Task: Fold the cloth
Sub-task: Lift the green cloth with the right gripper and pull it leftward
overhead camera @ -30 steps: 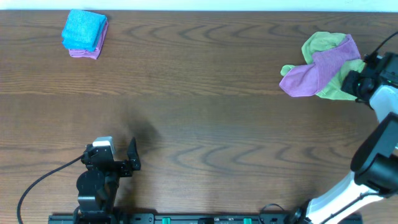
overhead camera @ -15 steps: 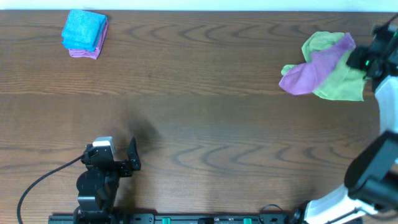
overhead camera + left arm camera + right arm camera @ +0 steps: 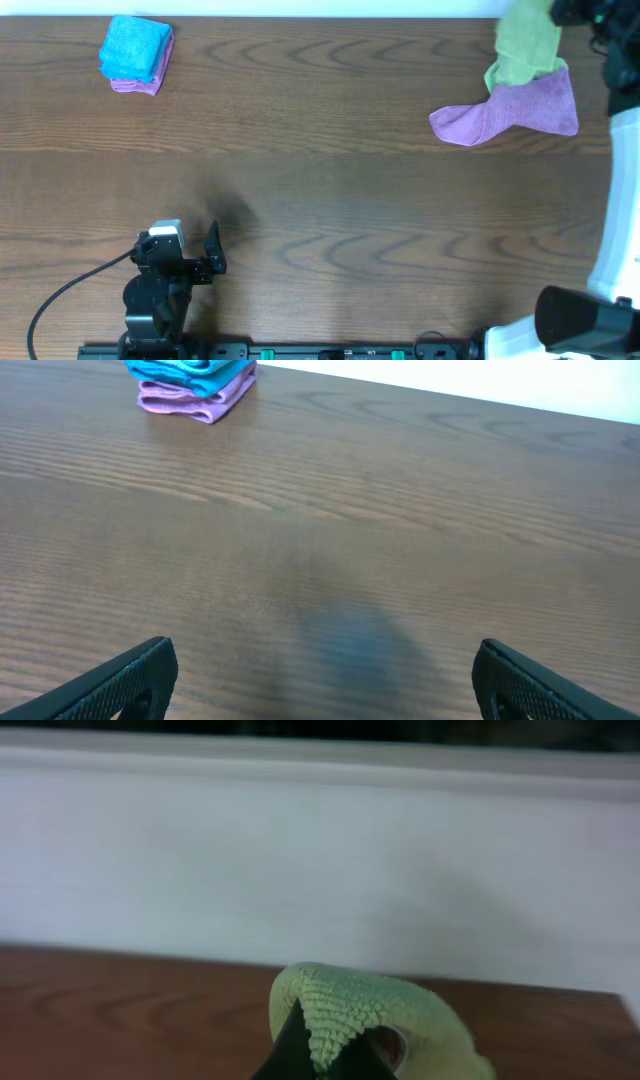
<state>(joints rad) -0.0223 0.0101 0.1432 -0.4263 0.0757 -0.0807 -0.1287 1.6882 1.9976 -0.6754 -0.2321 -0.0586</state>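
Note:
A green cloth [image 3: 524, 47] hangs lifted at the far right of the table, pinched in my right gripper [image 3: 562, 12]. In the right wrist view the green cloth [image 3: 380, 1010] bulges over the shut fingertips [image 3: 330, 1055]. A purple cloth [image 3: 510, 110] lies crumpled on the table just below the green one, its top edge under the hanging green cloth. My left gripper [image 3: 212, 252] rests near the front left, open and empty; its fingers [image 3: 120, 680] show wide apart over bare wood.
A folded stack of a blue cloth on a purple one [image 3: 137, 53] sits at the far left back corner, also in the left wrist view [image 3: 193, 380]. A white wall [image 3: 320, 850] runs behind the table's back edge.
My right gripper has moved toward the back edge and lifted the green cloth up off the purple one. The purple cloth has spread out flatter and shifted left. The left arm has not moved.

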